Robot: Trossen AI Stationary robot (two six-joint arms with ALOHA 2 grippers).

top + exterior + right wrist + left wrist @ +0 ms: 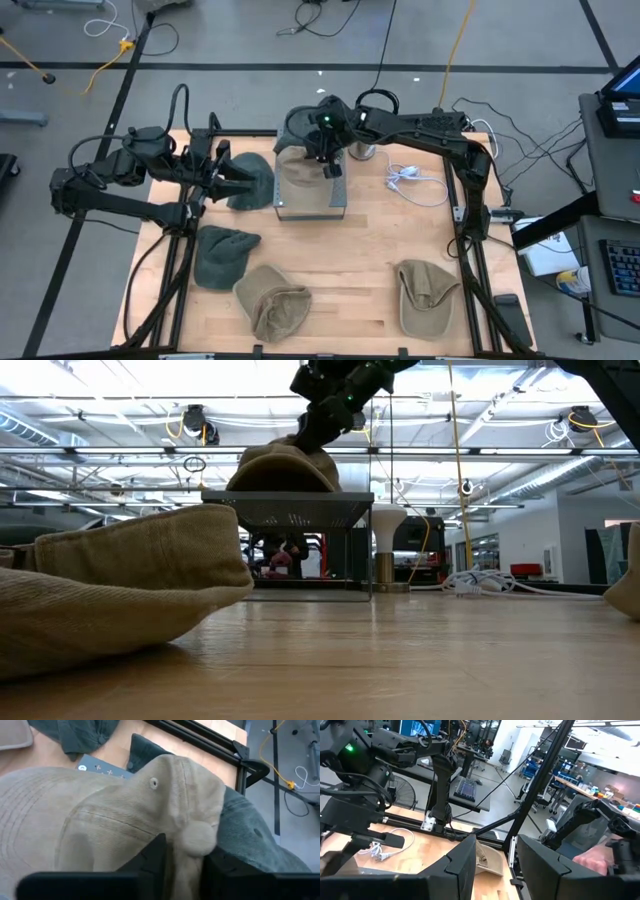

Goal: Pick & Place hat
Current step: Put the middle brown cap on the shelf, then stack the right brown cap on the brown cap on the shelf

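A tan hat lies on top of a grey mesh box at the table's middle. My right gripper reaches in from the far right and is shut on the hat's crown. A dark green hat lies behind and partly under the tan one. My left gripper is open and held level beside another green hat left of the box. My right gripper pinches a raised fold of the tan hat's crown between its two fingers, right beside the top button. The fingers come from above, slanting down. The hat's lower part rests on the mesh box's top.
Near the front edge lie a green hat, a tan hat and another tan hat. A white cable and a small metal stand sit right of the box. Bare wood lies in front of the box.
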